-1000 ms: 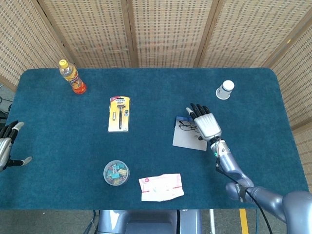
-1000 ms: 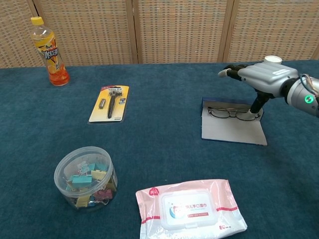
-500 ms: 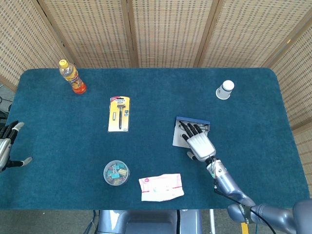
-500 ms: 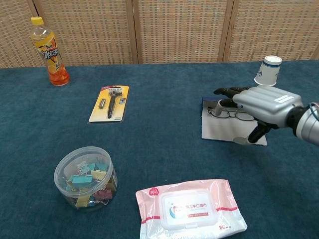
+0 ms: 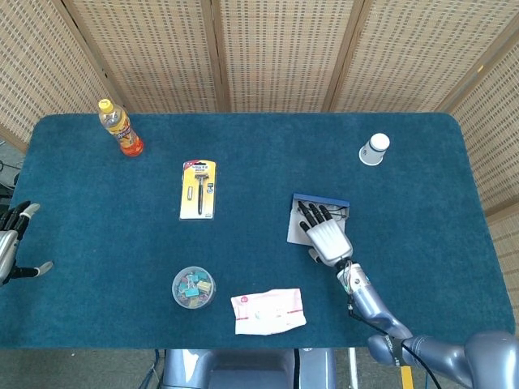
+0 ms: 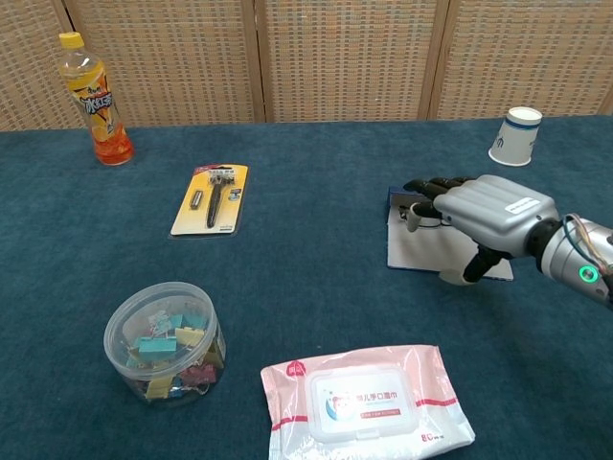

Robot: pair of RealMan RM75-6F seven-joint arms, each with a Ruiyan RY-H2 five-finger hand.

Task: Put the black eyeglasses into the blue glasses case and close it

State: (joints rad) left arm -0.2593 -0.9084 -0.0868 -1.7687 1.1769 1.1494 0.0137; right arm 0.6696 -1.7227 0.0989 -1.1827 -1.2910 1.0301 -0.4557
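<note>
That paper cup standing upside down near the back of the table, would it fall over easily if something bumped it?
The paper cup looks light, so a nudge would probably slide it. Standing on its wide rim, it seems fairly stable; if tipped, its tapered shape would likely roll in a curve.

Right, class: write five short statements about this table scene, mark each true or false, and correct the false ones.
1. The right hand is over the open blue glasses case. True.
2. The paper cup stands upside down near the table's far right. True.
3. The orange drink bottle lies on its side. False: it stands upright.
4. The packaged razor sits inside the tub of binder clips. False: it lies flat on the table, apart from the tub.
5. The left hand holds the wet wipes pack. False: it is at the table's left edge, holding nothing.
</note>
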